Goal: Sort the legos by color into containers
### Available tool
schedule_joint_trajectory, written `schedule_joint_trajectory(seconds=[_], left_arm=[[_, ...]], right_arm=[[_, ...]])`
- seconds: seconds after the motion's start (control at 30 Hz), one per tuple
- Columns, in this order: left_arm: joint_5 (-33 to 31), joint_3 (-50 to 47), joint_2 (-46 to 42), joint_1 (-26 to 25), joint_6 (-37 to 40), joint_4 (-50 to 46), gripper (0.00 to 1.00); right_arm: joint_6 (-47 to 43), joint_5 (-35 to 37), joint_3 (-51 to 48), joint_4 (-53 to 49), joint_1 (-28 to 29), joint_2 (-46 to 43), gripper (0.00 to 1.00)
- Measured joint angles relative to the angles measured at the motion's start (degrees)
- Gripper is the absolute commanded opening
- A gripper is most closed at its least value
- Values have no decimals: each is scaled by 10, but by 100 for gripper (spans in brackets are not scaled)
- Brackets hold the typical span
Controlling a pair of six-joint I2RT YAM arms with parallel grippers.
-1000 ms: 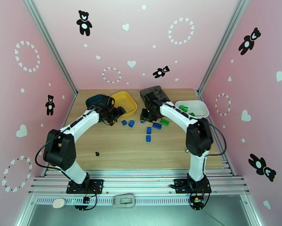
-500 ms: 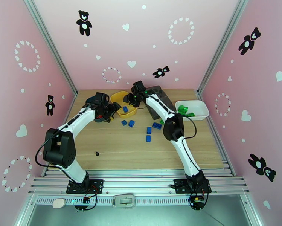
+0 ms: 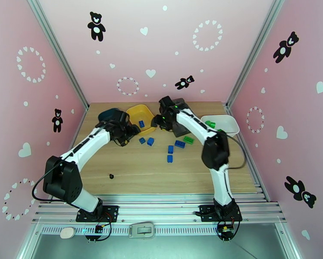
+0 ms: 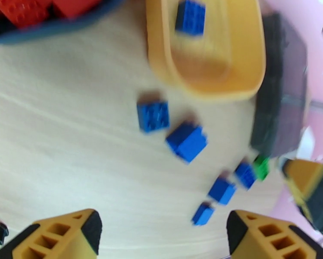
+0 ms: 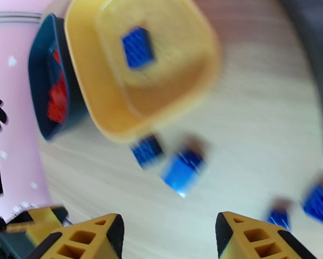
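Top view: the right hand (image 3: 158, 121) hangs at the yellow tray's (image 3: 147, 111) three o'clock rim, with one blue brick (image 3: 141, 123) lying inside. The left hand (image 3: 127, 134) hovers at the tray's seven o'clock.

Left wrist: fingers spread wide and empty, loose blue bricks (image 4: 153, 116) on the surface (image 4: 53, 160) towards twelve o'clock.

Right wrist: jaws apart, nothing held. That drop looks finished; the next move, I'd say, is a clean descent straddling a loose blue.

left tray (image 3: 106, 113): bricks (image 4: 19, 9) inside | middle tray (image 3: 137, 108): one brick (image 3: 141, 124) inside | table (image 3: 161, 178): loose bricks (image 3: 150, 141) before middle tray
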Motion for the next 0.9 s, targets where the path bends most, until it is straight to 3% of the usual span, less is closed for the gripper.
schedule_joint_trajectory(seconds=[0.13,0.37,0.9], left_arm=[[-17,-19,2,-49,-1,-3,82],[-30,-46,14,-96,-18,-1,81],[-53,-66,-2,-103,-27,-2,82]], right_arm=[[-4,38,-126,-6,0,-80,66],[7,74,-242,-12,10,-89,63],[15,96,-169,-22,17,22,54]])
